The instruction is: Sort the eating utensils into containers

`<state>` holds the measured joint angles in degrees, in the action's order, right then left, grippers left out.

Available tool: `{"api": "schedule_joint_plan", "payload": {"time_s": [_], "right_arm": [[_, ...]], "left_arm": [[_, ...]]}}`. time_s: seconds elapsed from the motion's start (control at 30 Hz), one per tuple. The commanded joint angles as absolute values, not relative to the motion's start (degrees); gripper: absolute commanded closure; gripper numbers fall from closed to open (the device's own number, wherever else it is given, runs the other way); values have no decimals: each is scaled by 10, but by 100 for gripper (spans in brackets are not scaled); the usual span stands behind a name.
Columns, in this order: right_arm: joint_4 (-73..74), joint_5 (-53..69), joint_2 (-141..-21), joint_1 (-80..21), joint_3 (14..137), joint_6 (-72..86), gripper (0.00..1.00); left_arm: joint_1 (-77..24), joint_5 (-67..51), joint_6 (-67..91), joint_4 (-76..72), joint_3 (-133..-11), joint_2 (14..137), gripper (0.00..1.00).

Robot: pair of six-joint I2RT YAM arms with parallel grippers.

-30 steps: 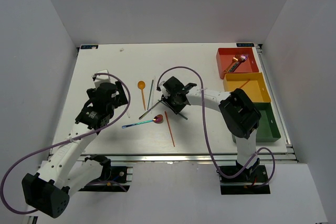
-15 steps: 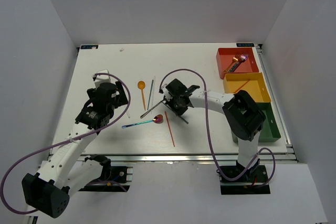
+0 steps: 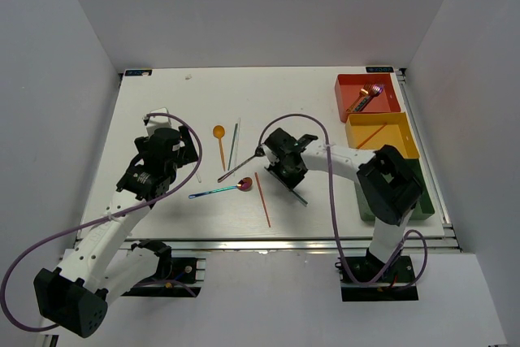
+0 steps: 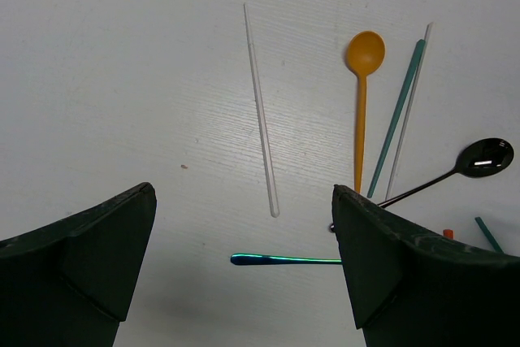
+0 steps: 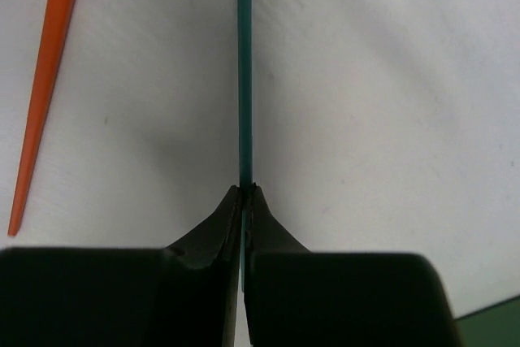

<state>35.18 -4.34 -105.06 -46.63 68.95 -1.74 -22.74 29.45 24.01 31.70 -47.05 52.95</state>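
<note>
White tabletop (image 3: 325,193), white walls all round, and most of the loose utensils sat left of the middle. Your right gripper (image 5: 244,193) had its fingertips pressed together on a teal chopstick (image 5: 244,79), pinching it near its middle. Part of the stick ran straight out ahead of the claw, low over the table. An orange chopstick (image 5: 45,79) lay just off to one side, not touching it. From above, that claw (image 3: 286,170) was about mid-table, well apart from the trays.

Your left gripper (image 4: 244,266) was spread wide, with just bare table between the fingers (image 4: 89,258). Ahead of it were a white chopstick (image 4: 260,111), an orange spoon (image 4: 361,95), a second teal chopstick (image 4: 396,119) right beside a pale one (image 4: 409,111), a black spoon (image 4: 455,172) and the handle of an iridescent spoon (image 4: 284,260).

Trays were stacked along the right edge. The red tray (image 3: 345,91) at the far end held a gold utensil and a purple one. The yellow tray (image 3: 402,142) had one orange stick in it. The green tray (image 3: 426,193) was nearest and partly hidden by your right arm, so I couldn't tell what was in it.
</note>
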Motion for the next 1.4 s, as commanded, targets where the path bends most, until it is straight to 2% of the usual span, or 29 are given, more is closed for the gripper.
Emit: {"api": "schedule_joint_plan", "payload": {"time_s": [0.0,0.2,0.33,0.47,0.63,0.8,1.0,1.07,1.1,1.17,1.27,1.37], "right_arm": [[359,-19,-971,-468,671,-14,100],[261,17,-866,-384,663,71,100],[203,43,-816,-207,638,206,100],[160,-19,-773,-90,611,287,100],[97,-37,-781,39,598,357,100],[101,-44,-851,76,624,385,100],[70,-41,-865,90,590,398,100],[73,-41,-864,90,588,399,87],[76,-45,-862,91,587,401,69],[79,-45,-849,91,584,402,55],[83,-45,-820,90,577,403,45],[89,-31,-784,87,574,393,41]], "left_arm": [[-229,291,239,313,-480,525,2],[-229,288,238,312,-480,526,2],[-229,286,238,311,-479,526,2],[-229,285,238,312,-480,525,2],[-229,285,237,311,-479,521,2],[-229,283,236,311,-480,522,2],[-229,284,236,311,-479,522,2],[-229,285,236,311,-478,524,2],[-229,283,236,310,-479,525,2],[-229,284,236,311,-479,526,2],[-229,285,236,311,-480,526,2],[-229,285,236,311,-480,526,2]]}}
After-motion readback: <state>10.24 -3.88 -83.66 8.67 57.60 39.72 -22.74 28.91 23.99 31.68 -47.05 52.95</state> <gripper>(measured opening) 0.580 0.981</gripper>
